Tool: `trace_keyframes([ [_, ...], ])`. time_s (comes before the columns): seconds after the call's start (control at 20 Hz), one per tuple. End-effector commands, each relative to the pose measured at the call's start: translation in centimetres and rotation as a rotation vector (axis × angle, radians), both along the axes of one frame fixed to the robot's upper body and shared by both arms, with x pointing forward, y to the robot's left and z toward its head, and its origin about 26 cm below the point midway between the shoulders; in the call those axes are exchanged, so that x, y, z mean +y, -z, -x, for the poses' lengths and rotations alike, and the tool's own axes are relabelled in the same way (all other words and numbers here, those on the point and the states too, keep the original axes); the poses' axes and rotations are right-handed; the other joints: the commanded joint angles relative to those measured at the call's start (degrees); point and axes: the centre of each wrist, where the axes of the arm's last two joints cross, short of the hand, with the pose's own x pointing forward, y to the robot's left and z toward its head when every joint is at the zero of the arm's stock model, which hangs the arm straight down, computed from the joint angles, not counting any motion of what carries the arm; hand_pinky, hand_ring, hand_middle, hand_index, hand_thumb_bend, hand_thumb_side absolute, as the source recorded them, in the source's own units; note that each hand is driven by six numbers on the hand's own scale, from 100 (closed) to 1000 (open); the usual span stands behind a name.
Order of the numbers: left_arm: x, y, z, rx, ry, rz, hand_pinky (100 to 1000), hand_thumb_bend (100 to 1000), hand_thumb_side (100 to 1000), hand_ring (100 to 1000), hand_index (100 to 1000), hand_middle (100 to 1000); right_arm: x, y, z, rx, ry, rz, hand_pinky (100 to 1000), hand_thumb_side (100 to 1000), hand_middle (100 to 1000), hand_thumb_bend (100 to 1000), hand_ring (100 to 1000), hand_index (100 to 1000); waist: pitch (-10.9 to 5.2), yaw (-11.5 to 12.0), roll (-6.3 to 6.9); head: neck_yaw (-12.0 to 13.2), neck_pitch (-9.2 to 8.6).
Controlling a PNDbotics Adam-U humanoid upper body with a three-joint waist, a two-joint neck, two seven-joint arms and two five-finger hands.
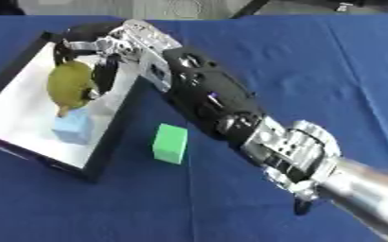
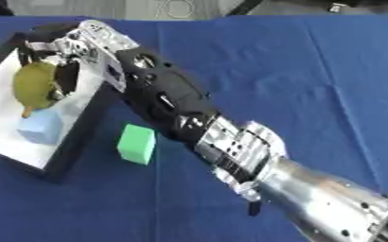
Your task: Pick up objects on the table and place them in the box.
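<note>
Right now the yellow-green pear-shaped thing (image 1: 71,86) is over the white floor of the box (image 1: 25,111), on the far left of the worktop (image 1: 313,71); its thin end points down and seems to touch the light blue block (image 1: 72,126) that lies inside the box already; I cannot tell if it rests there or hangs just above it. The right hand (image 1: 106,52) reaches in from the near right, across the blue cloth, and its fingers (image 1: 106,78) are curled round the pear shape, some on the right side and some over the top; I think it holds on this way so the thing does not drop before it is well inside the walls. The arm lies over the right wall of the box, so the hand can get to the middle. The green block (image 1: 170,143) stands on the cloth just beside the box, on its right and outside it; it looks like the one thing left to pick up. To let go, the fingers need to spread wide; the pear shape is round, so it may roll a bit and bump the blue block. The left hand does not show.
</note>
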Motion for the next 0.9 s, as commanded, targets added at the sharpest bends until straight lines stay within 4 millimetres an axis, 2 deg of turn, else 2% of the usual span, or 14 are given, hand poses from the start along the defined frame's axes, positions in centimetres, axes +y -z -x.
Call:
trace_keyframes([
  [0.05, 0.3, -1.1, 0.3, -0.022, -0.009, -0.028, 681, 570, 580, 791, 870, 847, -0.3, -2.1, 0.2, -0.045, -0.031, -0.034, 924, 337, 787, 492, 893, 870, -0.07, -0.1, -0.09, 0.5, -0.41],
  [0.15, 0.4, -0.9, 0.3, -0.019, -0.012, -0.027, 681, 570, 580, 791, 870, 847, -0.7, -3.2, 0.3, -0.062, -0.031, -0.070, 922, 324, 783, 476, 890, 866, -0.12, -0.2, 0.00, 0.7, -0.38],
  [0.25, 0.6, -0.8, 0.4, -0.014, -0.019, -0.025, 682, 570, 580, 791, 870, 847, -1.3, -5.2, 0.7, -0.100, -0.035, -0.125, 921, 296, 775, 459, 883, 864, -0.22, -0.5, 0.07, 1.0, -0.32],
  [0.45, 0.9, -0.6, 0.5, -0.003, -0.037, -0.028, 682, 570, 581, 791, 870, 848, -3.2, -10.5, 2.5, -0.202, -0.043, -0.222, 916, 261, 770, 448, 875, 860, -0.76, -1.5, 0.06, 1.9, 0.42],
  [0.65, 1.4, -0.2, 0.7, 0.011, -0.059, -0.037, 682, 570, 581, 791, 870, 848, -6.6, -15.1, 5.0, -0.254, -0.072, -0.274, 913, 262, 767, 441, 871, 858, -1.48, -2.9, -0.21, 3.5, 1.17],
  [0.9, 1.8, 0.0, 0.9, 0.020, -0.076, -0.044, 682, 570, 581, 791, 870, 848, -11.4, -17.7, 8.3, -0.280, -0.068, -0.301, 908, 263, 765, 448, 868, 856, -1.80, -4.3, -0.34, 5.6, 1.49],
])
